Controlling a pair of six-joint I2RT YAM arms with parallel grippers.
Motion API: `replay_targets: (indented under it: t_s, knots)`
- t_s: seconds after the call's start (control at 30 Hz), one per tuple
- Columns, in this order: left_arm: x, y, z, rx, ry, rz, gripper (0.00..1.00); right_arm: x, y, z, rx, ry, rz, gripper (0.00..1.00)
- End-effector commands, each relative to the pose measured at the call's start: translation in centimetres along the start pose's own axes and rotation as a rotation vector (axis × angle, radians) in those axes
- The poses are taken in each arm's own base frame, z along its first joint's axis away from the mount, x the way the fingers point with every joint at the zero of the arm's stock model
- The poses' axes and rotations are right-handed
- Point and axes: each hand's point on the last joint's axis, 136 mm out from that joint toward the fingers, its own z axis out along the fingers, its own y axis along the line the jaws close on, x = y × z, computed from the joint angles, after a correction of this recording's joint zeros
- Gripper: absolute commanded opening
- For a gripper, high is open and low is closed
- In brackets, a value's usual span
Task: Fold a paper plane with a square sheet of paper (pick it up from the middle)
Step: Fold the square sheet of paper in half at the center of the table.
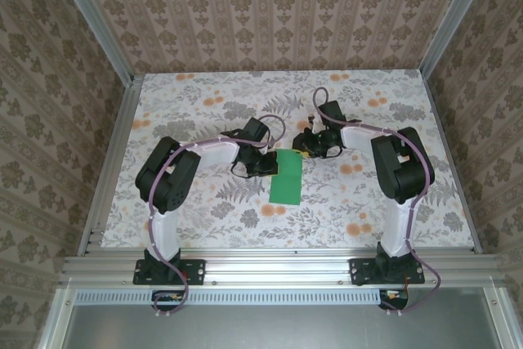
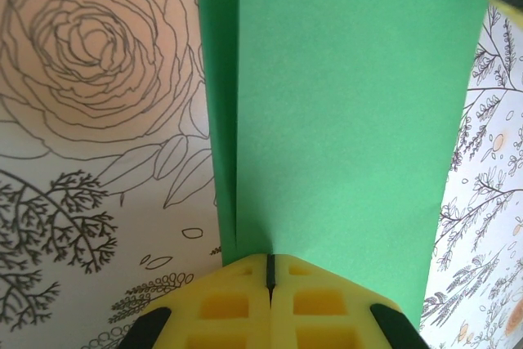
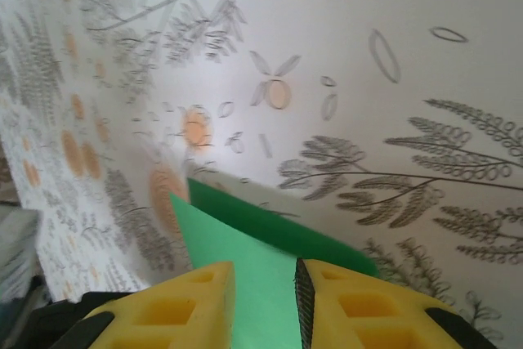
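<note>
The square sheet of paper (image 1: 287, 179) is bright green and lies on the floral tabletop folded into an upright rectangle, not a paper plane. My left gripper (image 1: 270, 166) is at its upper left edge. In the left wrist view that gripper (image 2: 270, 261) is shut, its yellow tips at the near edge of the paper (image 2: 343, 120), where a narrow lower layer shows along the left. My right gripper (image 1: 304, 146) is at the upper right corner. Its jaws (image 3: 264, 271) stand apart, with a raised pale corner of the paper (image 3: 245, 243) between them above a darker layer.
The table (image 1: 384, 202) is walled by patterned panels and aluminium posts on the left, right and back. An aluminium rail (image 1: 278, 267) runs along the near edge by the arm bases. Both arms reach inward and nearly meet over the paper.
</note>
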Motion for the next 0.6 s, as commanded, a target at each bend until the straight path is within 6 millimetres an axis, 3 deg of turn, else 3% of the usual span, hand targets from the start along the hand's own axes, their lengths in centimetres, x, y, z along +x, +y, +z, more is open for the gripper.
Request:
replay_targets:
  t_s: [0.0, 0.17, 0.4, 0.57]
  knots:
    - [2.7, 2.7, 1.4, -0.105, 0.096, -0.021, 0.05, 0.9, -2.5, 1.3, 0.068, 0.041, 0.034, 0.29]
    - [2.7, 2.8, 1.4, -0.107, 0.098, -0.021, 0.05, 0.8, -2.8, 1.0, 0.093, 0.044, 0.028, 0.29]
    - [2.6, 2.7, 1.4, -0.107, 0.098, -0.021, 0.05, -0.7, 1.0, -1.6, -0.002, -0.002, -0.021, 0.29]
    - [2.6, 2.7, 1.5, -0.105, 0.100, -0.021, 0.05, -0.6, 0.5, -0.8, -0.002, 0.018, -0.012, 0.29]
